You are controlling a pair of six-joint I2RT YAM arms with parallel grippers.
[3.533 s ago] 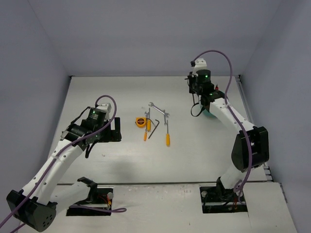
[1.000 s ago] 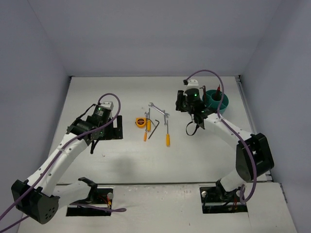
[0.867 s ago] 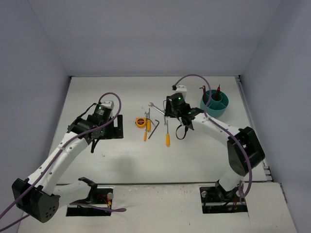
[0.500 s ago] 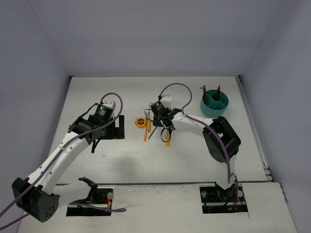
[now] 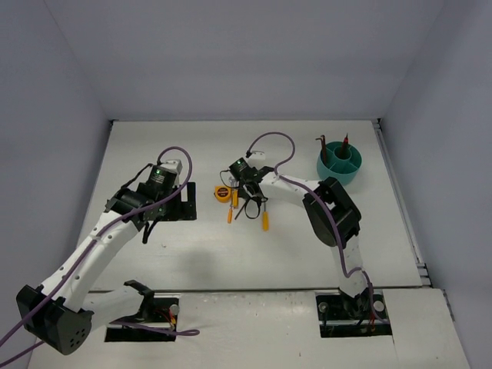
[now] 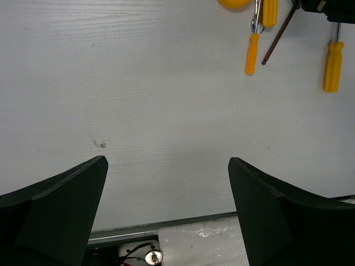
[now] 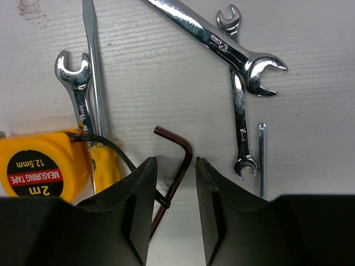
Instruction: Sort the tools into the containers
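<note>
My right gripper [image 5: 247, 187] hangs low over the tool cluster, open, with a narrow gap. In the right wrist view its fingers [image 7: 138, 210] straddle the dark L-shaped hex key [image 7: 178, 166] lying on the table. Beside it are the yellow tape measure [image 7: 39, 166], an orange-handled screwdriver [image 7: 105, 166] and three silver wrenches [image 7: 216, 44]. A second orange screwdriver [image 5: 265, 221] lies just nearer. The teal cup [image 5: 339, 163] at the back right holds a red-handled tool [image 5: 346, 141]. My left gripper [image 5: 167, 204] is wide open and empty over bare table [image 6: 166, 166].
The tape measure's black strap [image 7: 119, 155] lies across the hex key. A black slot [image 5: 142, 329] and the arm bases sit at the near table edge. Grey walls close in the table at the back and sides.
My right arm has swung left from the teal cup across the table and come down over the tool cluster, around the hex key. My left arm has barely moved.
</note>
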